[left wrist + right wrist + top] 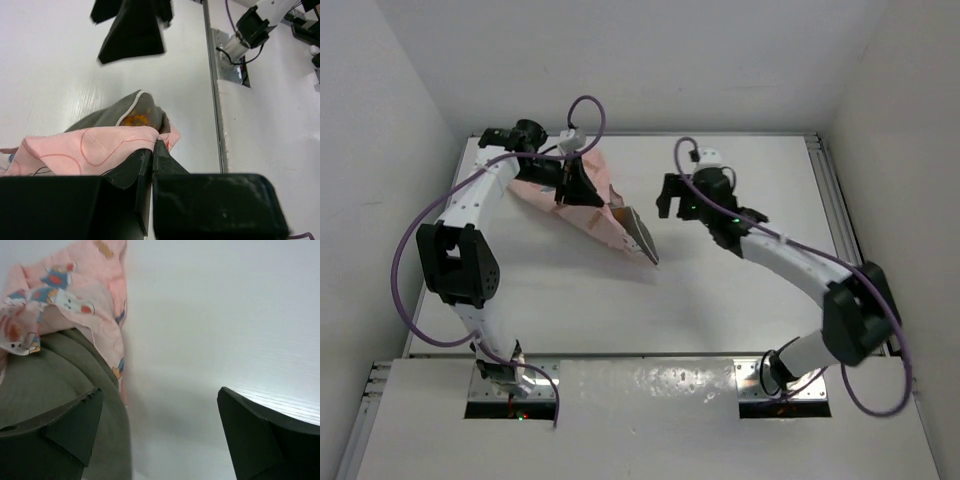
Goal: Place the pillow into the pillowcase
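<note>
The pink pillowcase point(582, 200) hangs lifted over the back-left of the table, with my left gripper point(568, 188) shut on its upper edge. The olive-grey pillow point(643, 238) sits mostly inside it, one dark end poking out at the lower right. In the left wrist view the jaws point(154, 146) pinch the pink fabric point(85, 147), and the pillow's seamed corner point(117, 116) shows beyond. My right gripper point(672, 205) stands open just right of the pillow's exposed end. In the right wrist view its fingers point(75, 430) spread wide and hold nothing point(160, 425), with the pillow point(40, 380) and the printed pillowcase point(65, 285) at the left.
White walls close the table in at the back and both sides. A metal rail point(825, 200) runs along the right edge and the one along the front edge shows in the left wrist view. Bare white tabletop point(720, 300) lies in front of the pillow.
</note>
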{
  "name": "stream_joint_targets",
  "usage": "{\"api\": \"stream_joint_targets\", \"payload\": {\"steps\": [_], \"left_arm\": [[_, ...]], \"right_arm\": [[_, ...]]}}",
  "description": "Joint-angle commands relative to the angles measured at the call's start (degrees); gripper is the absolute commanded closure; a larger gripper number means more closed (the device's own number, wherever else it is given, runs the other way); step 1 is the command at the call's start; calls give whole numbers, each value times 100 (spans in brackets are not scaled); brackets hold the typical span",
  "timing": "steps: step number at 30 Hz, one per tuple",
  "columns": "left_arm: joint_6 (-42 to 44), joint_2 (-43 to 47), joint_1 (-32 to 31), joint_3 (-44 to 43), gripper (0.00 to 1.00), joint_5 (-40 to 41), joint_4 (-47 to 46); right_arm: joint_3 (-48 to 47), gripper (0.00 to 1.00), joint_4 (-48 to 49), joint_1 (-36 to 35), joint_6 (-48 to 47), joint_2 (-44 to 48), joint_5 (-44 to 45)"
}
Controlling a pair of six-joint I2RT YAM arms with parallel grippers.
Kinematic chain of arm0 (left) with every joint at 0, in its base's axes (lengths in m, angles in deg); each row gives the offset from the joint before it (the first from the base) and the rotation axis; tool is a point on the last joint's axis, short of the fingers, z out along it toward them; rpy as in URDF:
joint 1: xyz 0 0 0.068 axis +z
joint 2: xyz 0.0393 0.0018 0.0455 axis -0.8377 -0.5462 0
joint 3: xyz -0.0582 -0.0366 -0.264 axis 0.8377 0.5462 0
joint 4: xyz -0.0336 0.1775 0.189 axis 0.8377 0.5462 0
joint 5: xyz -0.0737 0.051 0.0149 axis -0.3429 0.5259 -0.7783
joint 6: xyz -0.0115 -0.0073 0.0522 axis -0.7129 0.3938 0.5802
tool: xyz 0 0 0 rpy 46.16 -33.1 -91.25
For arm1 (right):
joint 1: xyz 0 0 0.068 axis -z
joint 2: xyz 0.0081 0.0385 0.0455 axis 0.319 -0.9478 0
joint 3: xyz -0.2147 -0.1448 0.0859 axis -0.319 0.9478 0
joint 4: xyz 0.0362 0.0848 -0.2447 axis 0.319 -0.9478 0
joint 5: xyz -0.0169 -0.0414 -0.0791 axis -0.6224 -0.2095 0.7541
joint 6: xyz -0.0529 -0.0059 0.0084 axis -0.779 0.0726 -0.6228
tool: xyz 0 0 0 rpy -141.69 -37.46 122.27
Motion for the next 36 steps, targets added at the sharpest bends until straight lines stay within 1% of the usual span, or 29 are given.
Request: {"api": "stream_joint_targets", "payload": {"steps": [1,2,3,5,6,7,8,10,11,13,19,20,22,23,25,28,29,33,35,36], "left_arm": [[218,409,18,-302,100,-1025,117],[209,418,26,-311,100,-1042,109],[209,444,18,-328,100,-1051,109],[227,488,-26,-372,100,-1025,109],[244,497,-44,-372,100,-1025,109],[262,506,-61,-381,100,-1016,109],[262,532,-70,-398,100,-1025,100],[279,576,-70,-434,100,-1130,82],[279,576,-70,-460,100,-1165,82],[349,620,-79,-469,100,-1236,82],[438,629,-132,-258,100,-1077,82],[438,620,-149,-223,100,-1095,100],[464,594,-202,-161,100,-1069,109],[481,603,-219,-152,100,-1060,109],[508,620,-281,-100,100,-1051,109],[552,603,-307,-56,100,-1042,109],[552,594,-308,-56,100,-1051,109],[543,550,-325,-82,100,-1095,109],[561,550,-316,-82,100,-1086,109],[552,559,-308,-82,100,-1086,109]], "right_arm": [[769,8,500,199,-798,1159,-511],[1143,14,500,207,-965,1370,-902],[1303,26,526,208,-1149,1738,-1132],[1558,41,378,77,-1572,2004,-1571],[1568,51,273,15,-1643,2170,-1609],[1551,68,37,-73,-1765,2233,-1627],[1525,75,-18,-256,-1836,2294,-1627],[1481,77,-325,-607,-2012,2461,-1539],[1472,77,-326,-732,-2065,2497,-1478],[1507,68,-283,-1047,-2188,2585,-1319],[1279,59,-151,-1444,-2557,2349,-1029],[1270,50,-107,-1462,-2601,2295,-986],[1243,43,94,-1480,-2645,2146,-810],[1226,38,113,-1480,-2671,1963,-775],[1156,36,192,-1454,-2707,1760,-722],[1111,37,315,-1427,-2698,1338,-897],[1103,43,350,-1410,-2654,1137,-915],[1225,62,526,-1418,-2338,845,-1099],[1383,65,693,-1418,-2137,836,-1143],[1506,70,798,-1427,-2083,836,-1117]]}}
